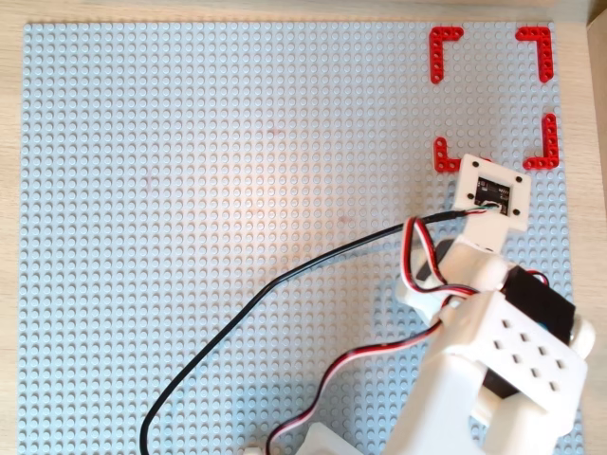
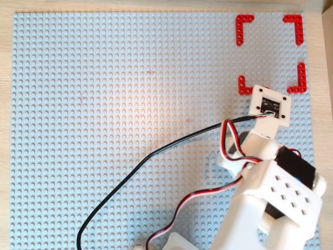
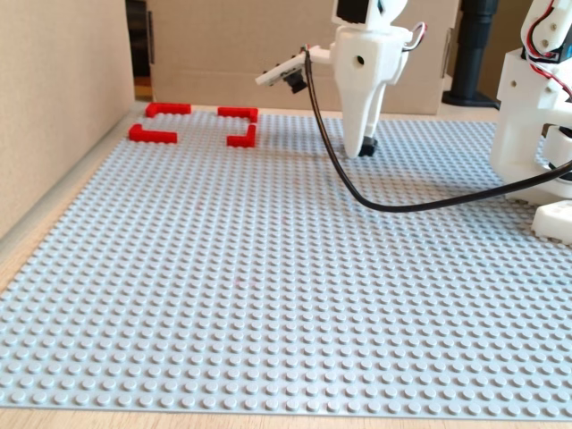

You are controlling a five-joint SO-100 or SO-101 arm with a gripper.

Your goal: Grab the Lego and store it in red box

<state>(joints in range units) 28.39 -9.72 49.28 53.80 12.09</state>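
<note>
In the fixed view, the red box point(image 3: 198, 124) sits far left on the grey baseplate point(image 3: 268, 295). To its right the white claw point(image 3: 365, 143) points down, apparently closed on the black Lego point(image 3: 367, 147) at its tip, just above the studs.

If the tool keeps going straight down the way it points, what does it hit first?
Most likely the grey baseplate. The tool points down with a small black piece at its tip, outside the red box.

Hand point(image 3: 366, 143) downward, fingers together.
</note>
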